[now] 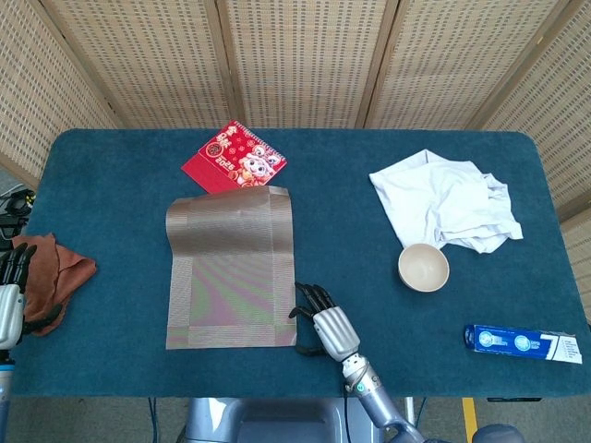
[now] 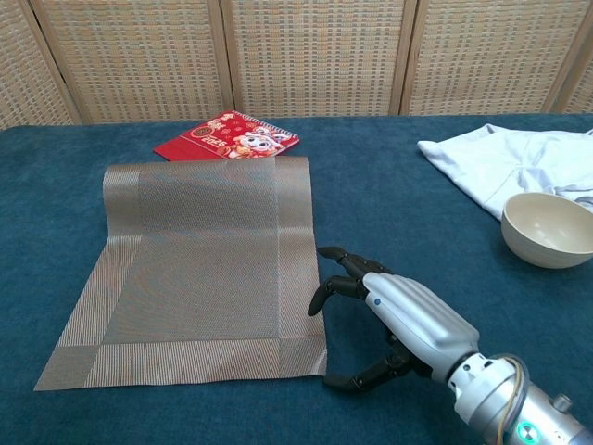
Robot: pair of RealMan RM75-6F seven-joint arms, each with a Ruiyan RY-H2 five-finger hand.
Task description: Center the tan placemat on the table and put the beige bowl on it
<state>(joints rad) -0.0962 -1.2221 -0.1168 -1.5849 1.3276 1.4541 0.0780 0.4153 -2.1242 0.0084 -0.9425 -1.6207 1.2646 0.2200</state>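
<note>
The tan placemat [image 1: 231,268] [image 2: 195,269] lies flat left of the table's middle, its far edge curling up slightly. The beige bowl [image 1: 423,268] [image 2: 548,229] stands upright and empty on the blue cloth to the right. My right hand [image 1: 325,325] [image 2: 389,315] hovers low at the mat's near right corner, fingers apart, fingertips and thumb reaching its right edge, holding nothing. My left hand [image 1: 9,300] shows at the far left edge beside a brown cloth, holding nothing; its fingers are mostly in view.
A red printed booklet [image 1: 234,157] lies just beyond the mat's far edge. A white crumpled garment [image 1: 448,203] sits behind the bowl. A blue and white tube box [image 1: 522,342] lies near the front right. A brown cloth [image 1: 55,277] rests at the left edge.
</note>
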